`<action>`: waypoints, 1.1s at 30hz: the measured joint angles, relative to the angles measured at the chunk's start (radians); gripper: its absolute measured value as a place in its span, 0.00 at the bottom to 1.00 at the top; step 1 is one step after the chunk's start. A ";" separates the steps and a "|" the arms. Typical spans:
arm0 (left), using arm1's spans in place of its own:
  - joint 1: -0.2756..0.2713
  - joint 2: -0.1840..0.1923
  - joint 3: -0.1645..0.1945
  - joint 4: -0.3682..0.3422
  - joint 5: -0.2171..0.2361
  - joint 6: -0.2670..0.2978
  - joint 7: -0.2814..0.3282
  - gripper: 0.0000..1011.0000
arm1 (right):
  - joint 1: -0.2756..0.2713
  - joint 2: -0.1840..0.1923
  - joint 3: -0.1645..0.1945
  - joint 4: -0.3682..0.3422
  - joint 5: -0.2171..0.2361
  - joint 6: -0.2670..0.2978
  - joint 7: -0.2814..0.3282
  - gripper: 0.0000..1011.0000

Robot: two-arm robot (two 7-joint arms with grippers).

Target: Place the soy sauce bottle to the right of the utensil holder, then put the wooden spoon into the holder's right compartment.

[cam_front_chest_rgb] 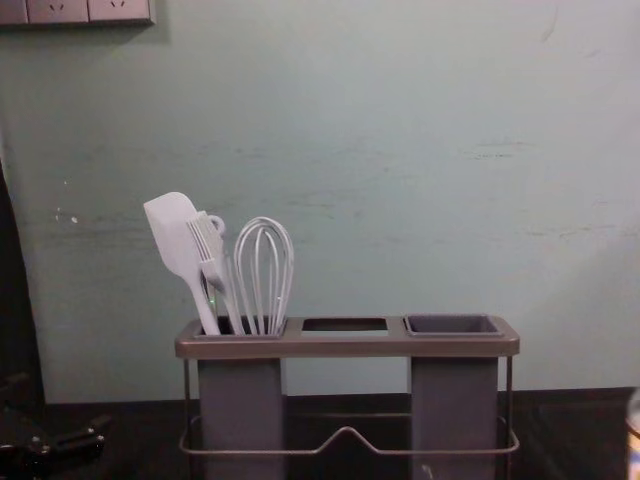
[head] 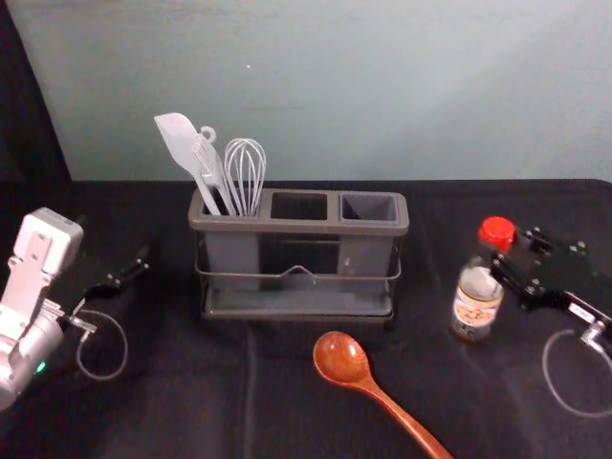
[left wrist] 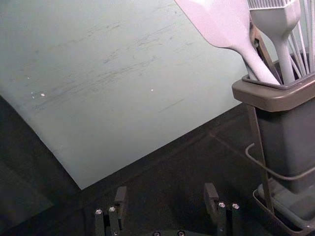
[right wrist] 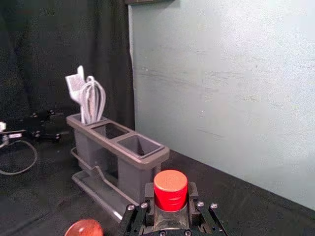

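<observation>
The soy sauce bottle [head: 475, 301], red-capped, stands roughly upright to the right of the utensil holder [head: 299, 228]. My right gripper [head: 517, 258] reaches in from the right at its neck. In the right wrist view, my right gripper [right wrist: 171, 199] is shut on the bottle [right wrist: 171, 216], one finger on each side just below the cap. The wooden spoon [head: 387, 400] lies before the holder, bowl toward it. The holder's right compartment [cam_front_chest_rgb: 453, 325] holds nothing visible. Left of the holder is my left gripper [head: 136, 272]; in its wrist view, the left gripper [left wrist: 166, 196] is open and empty.
White utensils, including a spatula [cam_front_chest_rgb: 178, 240] and a whisk [cam_front_chest_rgb: 264, 270], stand in the holder's left compartment. A pale wall [head: 335, 91] rises behind the dark-covered table [head: 191, 402]. A socket panel [cam_front_chest_rgb: 75, 11] is on the wall at upper left.
</observation>
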 joint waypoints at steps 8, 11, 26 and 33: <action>0.000 0.000 0.000 0.000 0.000 0.000 0.000 1.00 | 0.159 -0.082 -0.070 0.118 -0.043 0.049 0.028 0.38; 0.000 0.000 0.000 0.000 0.000 0.000 0.000 1.00 | 0.215 -0.114 -0.090 0.171 -0.061 0.057 0.033 0.38; 0.000 0.000 0.000 0.000 0.000 0.000 0.000 1.00 | 0.316 -0.182 -0.134 0.295 -0.091 0.056 0.067 0.38; 0.000 0.000 0.000 0.000 0.000 0.000 0.000 1.00 | 0.343 -0.197 -0.149 0.333 -0.113 0.047 0.070 0.38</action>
